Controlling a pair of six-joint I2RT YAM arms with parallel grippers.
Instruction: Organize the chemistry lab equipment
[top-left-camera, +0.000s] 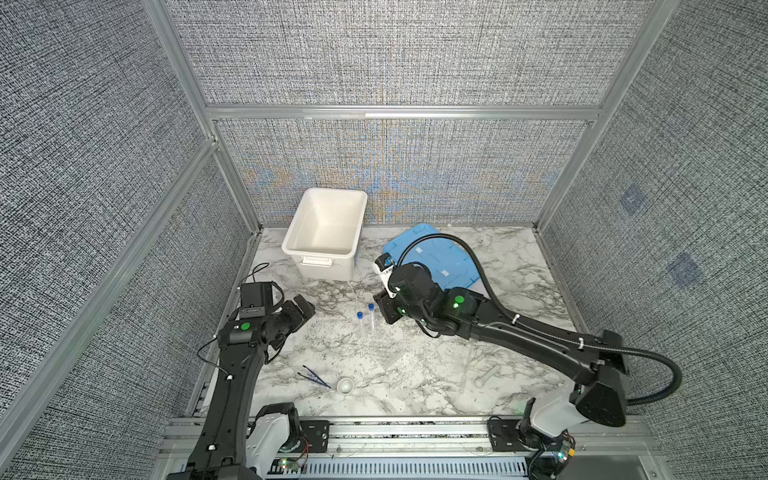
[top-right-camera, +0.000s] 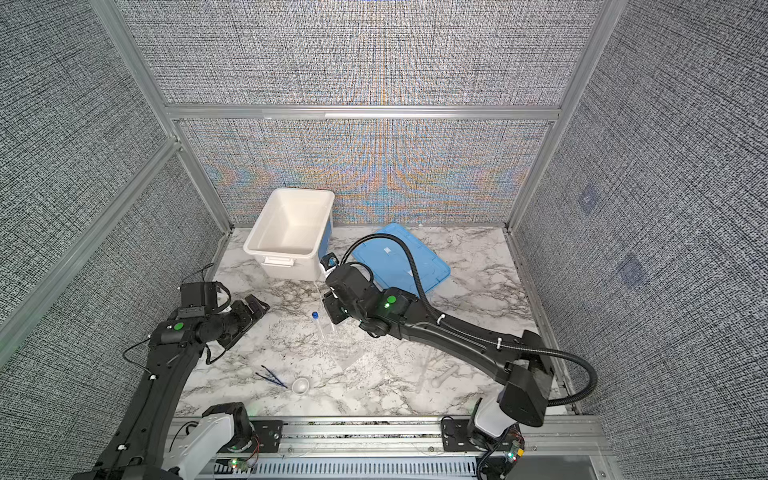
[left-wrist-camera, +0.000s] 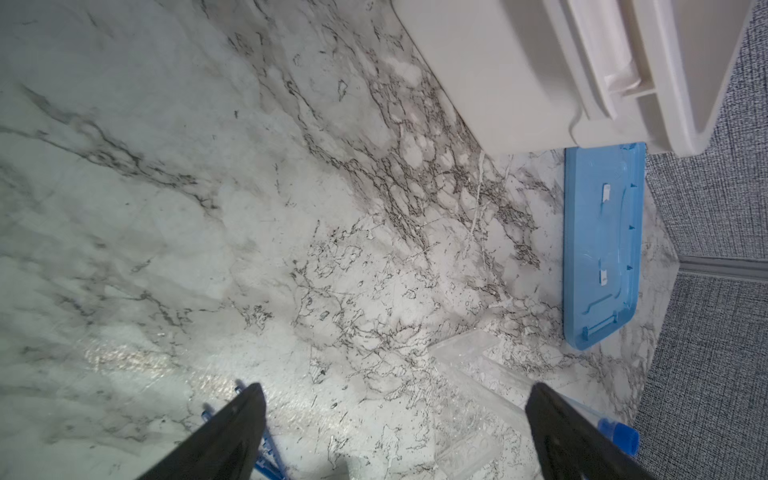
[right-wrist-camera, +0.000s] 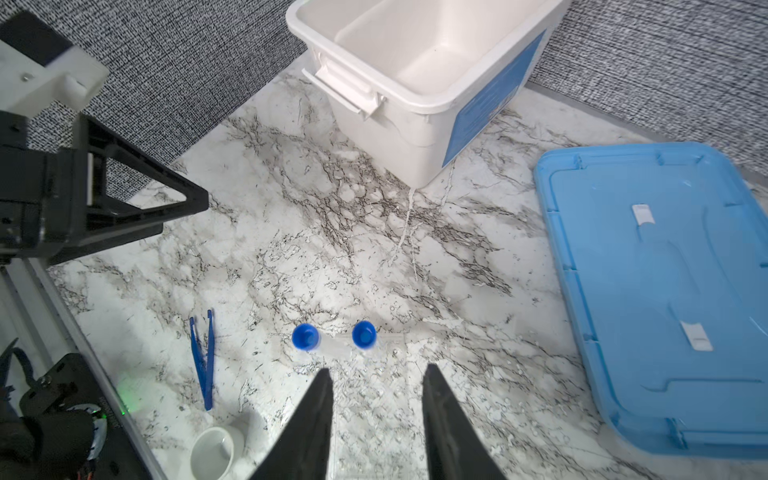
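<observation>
Two clear tubes with blue caps (top-left-camera: 360, 323) (right-wrist-camera: 305, 336) stand side by side mid-table. My right gripper (top-left-camera: 384, 309) (right-wrist-camera: 378, 372) hovers just beside them, its jaws apart with nothing gripped; a faint clear flat plastic piece (right-wrist-camera: 374, 436) lies on the marble beneath them. The second tube's cap (right-wrist-camera: 364, 333) sits just ahead of the gap. Dark blue tweezers (top-left-camera: 313, 376) (right-wrist-camera: 203, 357) and a small round whitish dish (top-left-camera: 345, 385) (right-wrist-camera: 214, 451) rest near the front edge. My left gripper (top-left-camera: 305, 309) (left-wrist-camera: 395, 395) stands wide open and empty at the left.
The white tub (top-left-camera: 291, 249) stands open at the back; the blue lid (top-left-camera: 449, 257) lies flat to its right, partly under my right arm. Clear and whitish plastic pieces (top-left-camera: 486, 376) lie front right below that arm. Fabric walls close three sides.
</observation>
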